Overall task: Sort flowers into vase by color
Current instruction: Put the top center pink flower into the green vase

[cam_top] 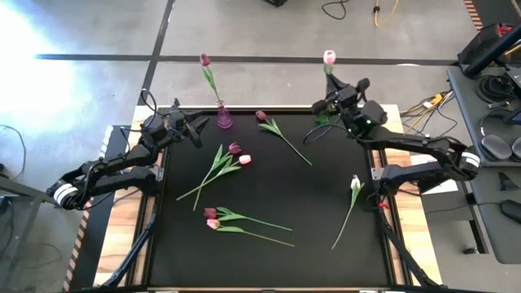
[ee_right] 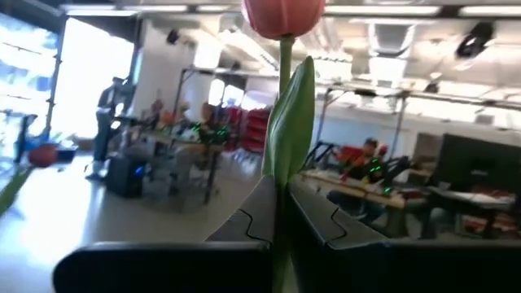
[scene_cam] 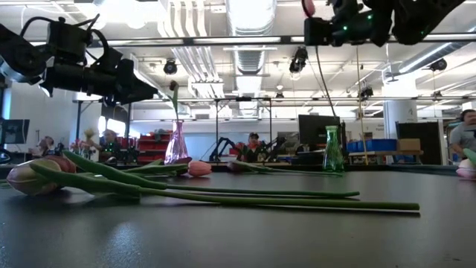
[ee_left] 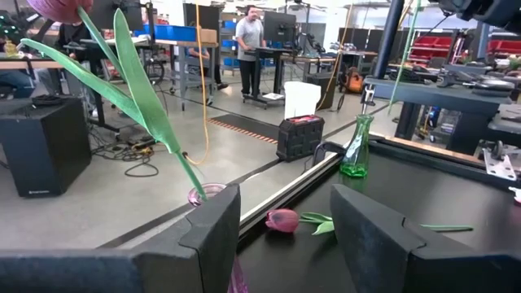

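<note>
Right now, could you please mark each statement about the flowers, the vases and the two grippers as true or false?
1. The right gripper is shut on a pink tulip by its stem. True.
2. The purple vase is empty. False: a dark red tulip already stands in it.
3. The left gripper is open and holds nothing. True.
4. The green vase lies on its side. False: it stands upright at the table's far edge.
5. All remaining tulips lie in one pile. False: they lie scattered, and a white tulip lies apart near the right arm.
</note>
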